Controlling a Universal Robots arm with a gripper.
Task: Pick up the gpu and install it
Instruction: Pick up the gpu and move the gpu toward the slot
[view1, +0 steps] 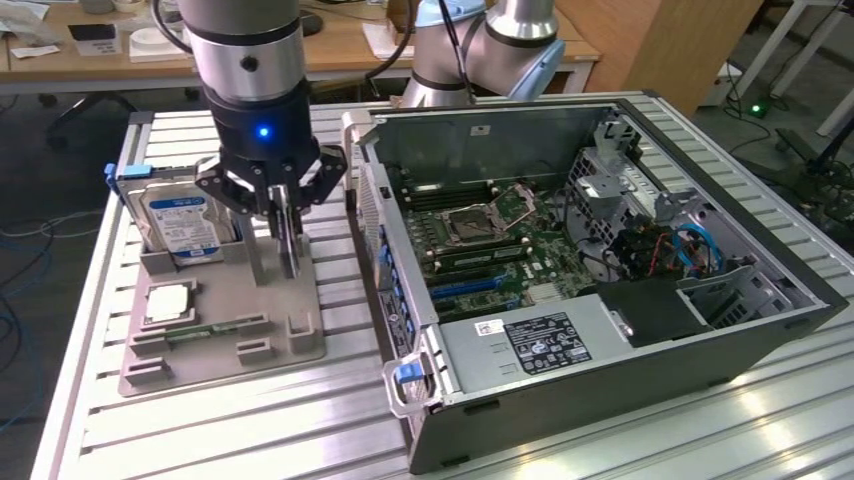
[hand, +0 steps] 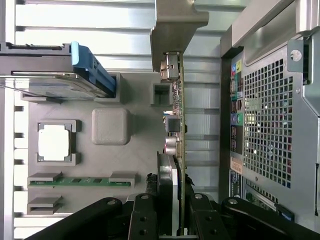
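Jaws clamped on upright gpu (view1: 288, 255), blue-labelled hard drive (view1: 180, 225) beside

The gripper (view1: 283, 208) is black with a blue light (view1: 263, 131) above it, and the gpu (view1: 287, 255) looks dark, perhaps greenish along its edge in the wrist view. The tray (view1: 267, 300) is plain grey, carrying a silver drive (view1: 180, 225) with a blue-and-white label, a silvery chip (view1: 168, 301) and a green memory stick (view1: 214, 327). The case (view1: 641, 380) is dark grey around a green board (view1: 501, 245), on a table (view1: 200, 420) of ribbed silver slats.
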